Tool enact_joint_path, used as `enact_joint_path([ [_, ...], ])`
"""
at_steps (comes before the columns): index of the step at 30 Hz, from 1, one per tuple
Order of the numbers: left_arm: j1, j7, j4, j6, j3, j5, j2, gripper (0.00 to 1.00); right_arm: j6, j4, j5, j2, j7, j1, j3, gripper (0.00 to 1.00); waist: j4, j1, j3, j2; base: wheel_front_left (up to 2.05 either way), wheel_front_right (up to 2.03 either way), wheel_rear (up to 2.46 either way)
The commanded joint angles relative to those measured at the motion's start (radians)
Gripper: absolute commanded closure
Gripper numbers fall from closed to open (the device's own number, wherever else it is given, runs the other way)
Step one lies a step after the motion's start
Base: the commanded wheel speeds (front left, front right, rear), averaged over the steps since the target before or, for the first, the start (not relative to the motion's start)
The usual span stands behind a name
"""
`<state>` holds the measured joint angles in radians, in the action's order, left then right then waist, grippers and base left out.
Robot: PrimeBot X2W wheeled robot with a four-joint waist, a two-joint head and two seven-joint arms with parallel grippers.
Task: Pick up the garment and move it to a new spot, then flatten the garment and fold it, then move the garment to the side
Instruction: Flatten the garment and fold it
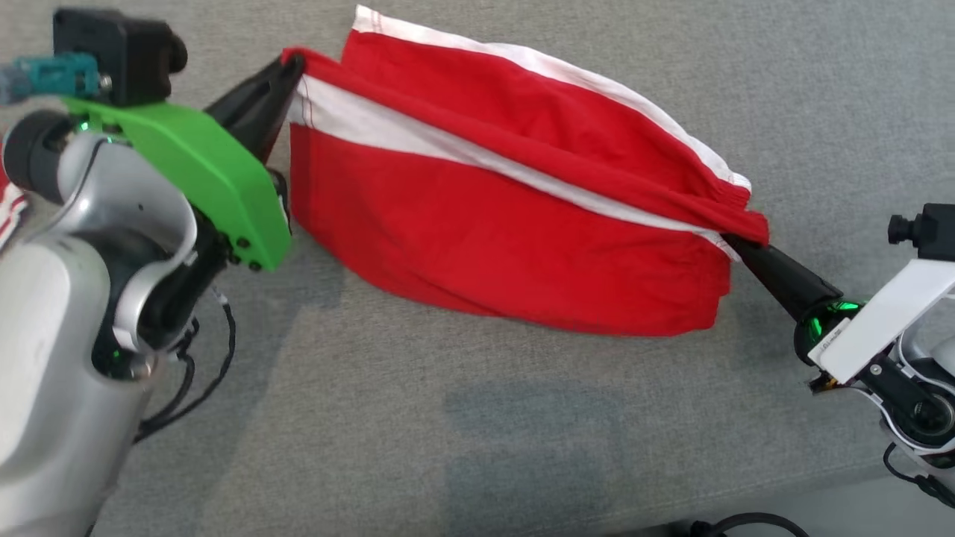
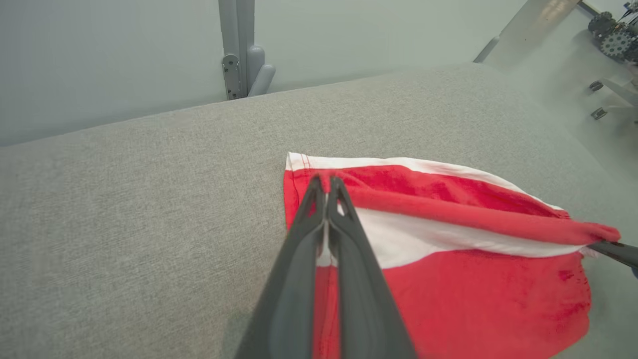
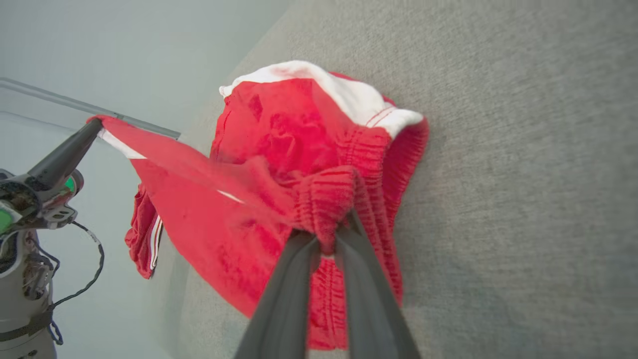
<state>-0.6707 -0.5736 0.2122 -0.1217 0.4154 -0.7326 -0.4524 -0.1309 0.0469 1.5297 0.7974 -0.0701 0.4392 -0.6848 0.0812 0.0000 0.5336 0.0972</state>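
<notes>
On the robot's side of the garment [image 1: 507, 246] the grey cushion surface [image 1: 448, 447] lies bare and wide, open to a pass from either arm. Beyond the garment's far hem it is bare too. The garment's left end is blocked by the left gripper [image 1: 292, 67] clamped on it, with its green bracket [image 1: 201, 171] and bulky forearm just beside. The right gripper [image 1: 735, 242], pinched on the waistband, takes the right end. Past the surface's far edge stands a grey post [image 2: 239, 50].

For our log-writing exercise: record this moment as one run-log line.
left gripper: shut on garment | right gripper: shut on garment | garment: top edge stretched between grippers, rest on grey surface
</notes>
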Motion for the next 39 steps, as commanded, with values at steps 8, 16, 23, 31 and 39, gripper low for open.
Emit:
enact_joint_path([
  [8,-0.245,-0.122,-0.193,0.046,0.05,0.024,0.012,1.0,0.0,0.011,0.063,-0.022,0.045,0.087,0.037,1.0,0.119,0.0,0.093,0.0002,0.0,0.0,0.0],
  [16,-0.347,-0.116,-0.38,0.062,0.081,0.07,0.036,1.0,0.0,-0.027,0.047,-0.068,0.085,0.164,0.02,1.0,0.139,0.0,0.111,0.0002,0.0,0.0,0.0],
  [23,-0.37,-0.094,-0.48,0.069,0.097,0.083,0.047,1.0,0.0,-0.057,0.006,-0.083,0.09,0.181,-0.005,0.0,0.142,0.0,0.1,0.0002,0.0,0.0,0.0],
  [31,-0.352,-0.053,-0.537,0.073,0.093,0.072,0.059,0.93,0.0,-0.073,-0.014,-0.071,0.058,0.155,0.004,0.0,0.143,0.0,0.067,0.0002,0.0,0.0,0.0],
  [39,-0.317,0.047,-0.551,0.066,0.07,0.052,0.097,0.0,0.0,-0.073,-0.124,-0.032,-0.035,0.119,0.013,0.0,0.145,0.0,0.023,0.0002,0.0,0.0,0.0],
])
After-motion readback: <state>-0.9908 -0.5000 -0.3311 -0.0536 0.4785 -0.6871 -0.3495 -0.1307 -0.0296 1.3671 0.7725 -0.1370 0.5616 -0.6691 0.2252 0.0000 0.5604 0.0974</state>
